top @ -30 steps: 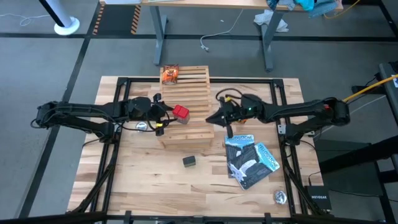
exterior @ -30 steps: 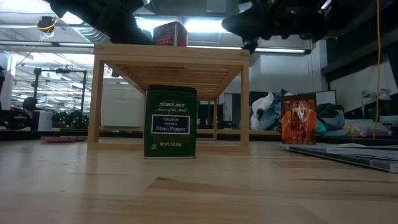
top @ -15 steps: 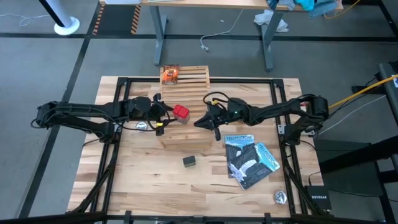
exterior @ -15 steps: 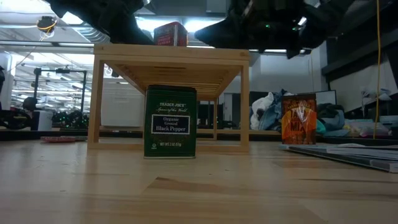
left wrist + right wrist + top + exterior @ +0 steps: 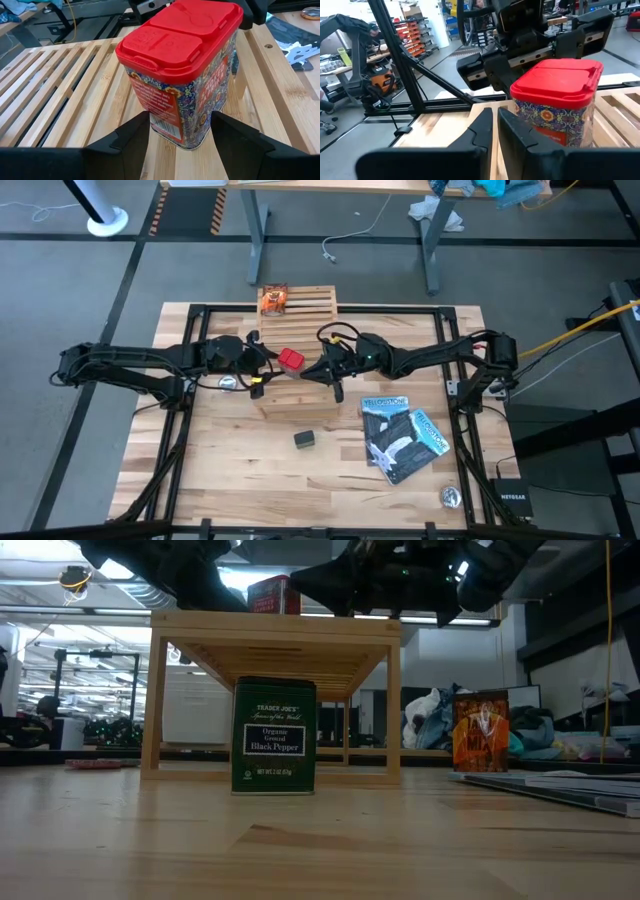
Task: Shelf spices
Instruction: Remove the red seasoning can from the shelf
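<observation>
Spices are only partly shelved, as far as can be judged. Nearest the low camera, a dark green box (image 5: 274,735) labelled black pepper is seen upright on the tabletop (image 5: 240,460), just in front of the shelf (image 5: 300,395) and not on it; it would still have to be lifted up. Beside it on the table, blue-and-black booklets (image 5: 400,438) are laid, and a round silver tin (image 5: 451,497) is seen near the table's corner.

On the slats of the shelf, a red box (image 5: 181,70) is stood upright: a red flip-top lid over a busy patterned label with a barcode. It is flanked by the left gripper (image 5: 180,134), whose fingers are spread and appear to stand just clear of its sides, so it seems set down rather than gripped. From the other side it is approached by the right gripper (image 5: 496,125), whose fingers are pressed nearly together and hold nothing.

Farthest off, an orange-brown crinkly packet (image 5: 273,300) is seen upright at the shelf's far edge; whether it rests on the slats or on the table behind cannot be told.
</observation>
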`<state>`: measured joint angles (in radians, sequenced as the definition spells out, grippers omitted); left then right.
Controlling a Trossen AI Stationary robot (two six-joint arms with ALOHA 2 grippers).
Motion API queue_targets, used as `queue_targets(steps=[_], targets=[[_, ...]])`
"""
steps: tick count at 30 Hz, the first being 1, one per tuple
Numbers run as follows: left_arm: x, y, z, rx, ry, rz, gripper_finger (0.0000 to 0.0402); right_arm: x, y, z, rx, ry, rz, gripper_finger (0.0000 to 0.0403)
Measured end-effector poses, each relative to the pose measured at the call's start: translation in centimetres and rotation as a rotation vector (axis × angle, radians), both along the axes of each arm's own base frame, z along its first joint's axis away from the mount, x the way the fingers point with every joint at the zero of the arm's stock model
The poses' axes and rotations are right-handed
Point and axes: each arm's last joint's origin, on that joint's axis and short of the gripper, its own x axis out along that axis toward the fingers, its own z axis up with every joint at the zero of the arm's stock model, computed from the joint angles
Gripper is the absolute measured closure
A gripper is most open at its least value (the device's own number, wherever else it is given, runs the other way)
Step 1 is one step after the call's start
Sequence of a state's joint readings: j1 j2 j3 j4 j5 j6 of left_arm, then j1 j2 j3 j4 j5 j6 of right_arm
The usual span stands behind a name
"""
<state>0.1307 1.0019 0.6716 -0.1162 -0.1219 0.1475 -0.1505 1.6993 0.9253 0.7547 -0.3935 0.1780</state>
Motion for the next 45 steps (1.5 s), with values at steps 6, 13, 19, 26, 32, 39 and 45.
queue_targets(steps=[6, 13, 19, 26, 32, 39, 45], targets=[[0.0, 0.0, 0.0, 0.002, 0.000, -0.001, 0.0199, 0.0, 0.1, -0.1, 0.025, 0.011, 0.017, 0.0370], [0.0, 0.0, 0.0, 0.009, 0.002, -0.006, 0.0199, 0.0, 0.1, -0.3, 0.032, 0.041, 0.018, 0.0370], [0.0, -0.1, 0.0, -0.025, -0.006, -0.025, 0.0199, 0.0, 0.0, -0.9, 0.001, 0.091, -0.016, 0.0370], [0.0, -0.1, 0.0, -0.061, -0.011, -0.023, 0.0199, 0.0, -0.3, -1.2, -0.018, 0.125, -0.126, 0.0370], [0.0, -0.1, -0.1, -0.042, -0.002, -0.022, 0.0199, -0.1, -0.5, -1.5, -0.047, 0.146, -0.181, 0.0370], [-0.1, 0.2, -0.1, 0.010, 0.009, 0.075, 0.0199, -0.1, -0.6, -1.6, -0.050, 0.166, -0.212, 0.0370], [-0.2, 0.5, -0.1, 0.009, -0.002, 0.186, 0.0199, -0.1, -0.6, -1.7, -0.050, 0.176, -0.204, 0.0370]])
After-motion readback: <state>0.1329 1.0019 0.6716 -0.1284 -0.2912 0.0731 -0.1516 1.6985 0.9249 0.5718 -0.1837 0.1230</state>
